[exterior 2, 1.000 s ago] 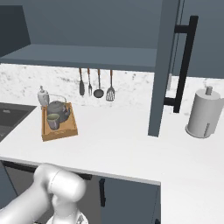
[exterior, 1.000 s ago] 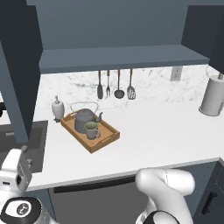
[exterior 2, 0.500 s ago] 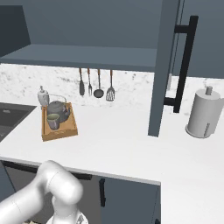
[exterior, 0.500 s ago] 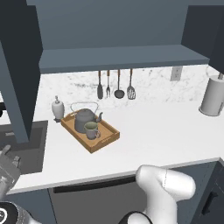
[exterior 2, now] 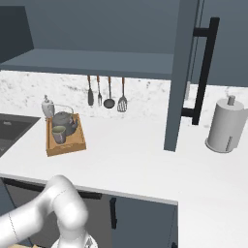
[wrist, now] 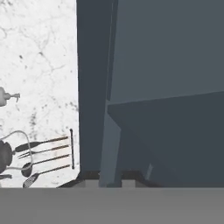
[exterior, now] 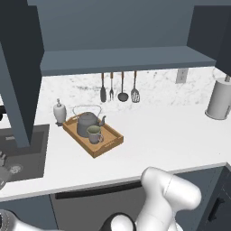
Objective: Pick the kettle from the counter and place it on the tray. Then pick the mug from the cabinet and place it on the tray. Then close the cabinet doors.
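Kettle and mug sit on the tray; doors remain. Left cabinet door, at nine o'clock, needs a steady sideways push. Whether the jaws are closed, I cannot tell.

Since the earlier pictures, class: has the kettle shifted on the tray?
No. In the left base view the kettle sits at the same end of the tray, beside the soap bottle.

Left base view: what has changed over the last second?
The arm swung: its far end, at the lower left, sank and slid out toward the picture's edge. Nothing was visibly grasped or released. The kettle and mug sit on the tray as before, and the cabinet doors stay open.
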{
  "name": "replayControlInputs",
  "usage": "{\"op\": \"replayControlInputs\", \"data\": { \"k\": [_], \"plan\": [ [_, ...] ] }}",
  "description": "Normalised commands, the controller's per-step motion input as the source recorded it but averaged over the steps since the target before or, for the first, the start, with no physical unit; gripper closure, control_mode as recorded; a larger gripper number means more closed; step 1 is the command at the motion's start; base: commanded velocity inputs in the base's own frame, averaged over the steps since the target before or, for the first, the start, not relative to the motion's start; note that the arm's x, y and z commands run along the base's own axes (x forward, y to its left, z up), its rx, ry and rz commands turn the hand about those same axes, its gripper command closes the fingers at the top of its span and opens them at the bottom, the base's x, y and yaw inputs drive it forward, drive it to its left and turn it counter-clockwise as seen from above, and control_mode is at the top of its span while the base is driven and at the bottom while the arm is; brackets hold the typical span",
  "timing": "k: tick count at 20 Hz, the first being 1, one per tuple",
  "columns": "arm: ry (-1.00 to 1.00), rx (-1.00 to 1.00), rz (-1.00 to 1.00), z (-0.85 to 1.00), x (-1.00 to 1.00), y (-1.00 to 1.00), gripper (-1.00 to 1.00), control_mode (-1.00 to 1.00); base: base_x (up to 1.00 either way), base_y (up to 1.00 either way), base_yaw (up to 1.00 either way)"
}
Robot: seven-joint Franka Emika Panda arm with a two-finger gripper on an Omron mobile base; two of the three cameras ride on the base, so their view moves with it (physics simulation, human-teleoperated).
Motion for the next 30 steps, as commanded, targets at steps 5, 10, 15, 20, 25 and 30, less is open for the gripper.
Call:
{"op": "replayControlInputs", "data": {
  "k": [5,10,15,20,25,30],
  "plan": [
    [0.0,-0.01,0.0,0.0,0.01,0.0,1.0,-1.0,0.0,0.0,0.0],
    [-0.1,0.0,0.0,0.23,0.0,-0.01,1.0,-1.0,0.0,0.0,0.0],
    [-0.06,0.0,0.0,0.56,0.06,-0.18,1.0,-1.0,0.0,0.0,0.0],
    [-0.1,0.0,0.0,0.45,0.01,-0.43,1.0,-1.0,0.0,0.0,0.0],
    [-0.18,-0.04,0.0,0.34,0.0,-0.62,1.0,-1.0,0.0,0.0,0.0],
    [-0.22,-0.09,0.0,0.46,0.05,-0.63,1.0,-1.0,0.0,0.0,0.0]
  ]
}}
